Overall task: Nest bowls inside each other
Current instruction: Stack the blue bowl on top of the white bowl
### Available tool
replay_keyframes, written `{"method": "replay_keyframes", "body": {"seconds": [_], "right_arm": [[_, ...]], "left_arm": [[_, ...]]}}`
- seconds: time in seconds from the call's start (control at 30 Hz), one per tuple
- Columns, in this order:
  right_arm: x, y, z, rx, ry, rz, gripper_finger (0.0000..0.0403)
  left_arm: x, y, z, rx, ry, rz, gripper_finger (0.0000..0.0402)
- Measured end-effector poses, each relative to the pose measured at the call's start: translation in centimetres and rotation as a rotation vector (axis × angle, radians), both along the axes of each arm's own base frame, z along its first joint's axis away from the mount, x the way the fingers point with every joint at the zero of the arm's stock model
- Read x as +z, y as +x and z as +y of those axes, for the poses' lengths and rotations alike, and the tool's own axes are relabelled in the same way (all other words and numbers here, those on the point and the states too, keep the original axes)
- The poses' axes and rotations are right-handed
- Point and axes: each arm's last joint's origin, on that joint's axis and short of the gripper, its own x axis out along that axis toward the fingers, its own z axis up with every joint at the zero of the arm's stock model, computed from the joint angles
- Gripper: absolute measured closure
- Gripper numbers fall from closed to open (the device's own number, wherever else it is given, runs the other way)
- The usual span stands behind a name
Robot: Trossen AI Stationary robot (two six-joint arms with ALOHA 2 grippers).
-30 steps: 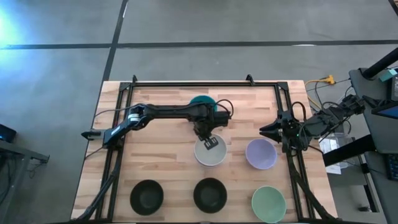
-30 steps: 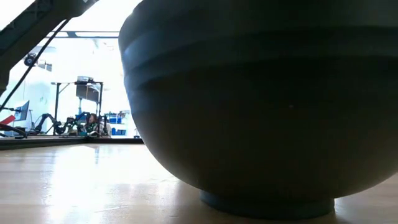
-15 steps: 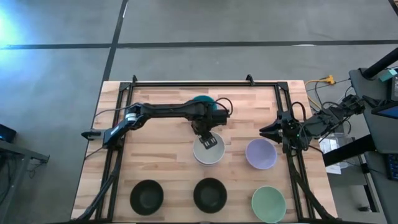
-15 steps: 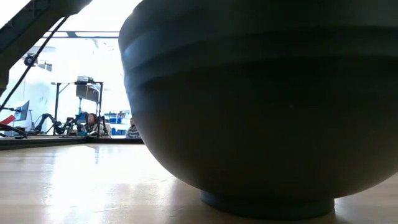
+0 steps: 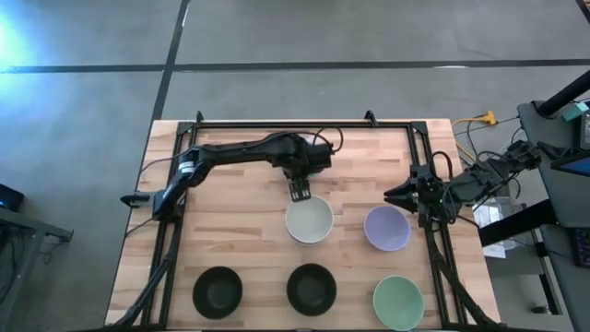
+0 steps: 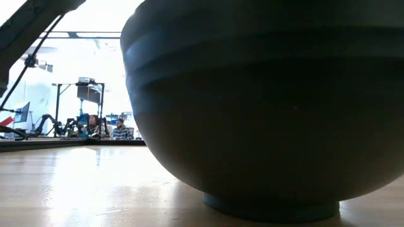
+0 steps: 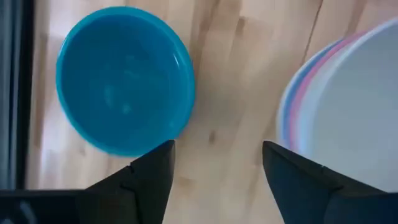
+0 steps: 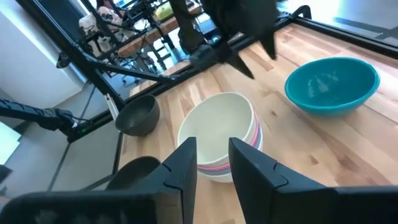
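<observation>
While the left gripper point(image 5: 300, 191) hangs over the middle of the table point(image 5: 240, 231) with its fingers point(image 7: 152, 180) spread wide and holding nothing, the nested stack point(image 5: 309, 220) sits just nearside of it. That stack shows a white bowl point(image 7: 367, 124) on top, with pink and blue rims peeking out beneath it in the left wrist view. A teal bowl point(image 8: 333, 85) stands near the far edge, largely hidden under the left arm from above. Close beside the stack, toward the right edge, sits the lavender bowl point(image 5: 387, 228). Along the near edge stand two black bowls point(image 5: 218, 290) point(image 5: 311, 289), and the pale green bowl point(image 5: 398, 302) sits toward the near right corner. At the right edge the right gripper point(image 5: 395, 194) waits, its fingers point(image 8: 186, 165) parted by a narrow gap and empty. Filling most of the low view is a dark bowl point(image 6: 265, 107), probably one of the black ones, though its colour is hard to judge against the light
</observation>
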Motion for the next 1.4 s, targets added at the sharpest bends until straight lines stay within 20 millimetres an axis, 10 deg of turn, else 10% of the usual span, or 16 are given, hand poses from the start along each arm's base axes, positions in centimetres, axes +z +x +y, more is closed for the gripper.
{"method": "replay_keyframes", "body": {"seconds": [0.67,0.83,1.0,1.4], "right_arm": [[0.1,0.0,0.1,0.011,0.050,-0.007,0.0314],[0.1,0.0,0.1,0.011,0.053,-0.010,0.0314],[0.1,0.0,0.1,0.011,0.053,-0.010,0.0314],[0.1,0.0,0.1,0.012,0.048,-0.011,0.0314]], "left_arm": [[-10.0,0.1,7.0,-0.174,-0.001,0.148,0.0179],[-10.7,-0.4,6.8,-0.154,-0.083,0.157,0.0259],[-9.1,-1.3,6.6,-0.106,-0.080,0.164,0.0385],[1.7,-4.6,0.8,-0.127,-0.006,-0.130,0.0397]]}}
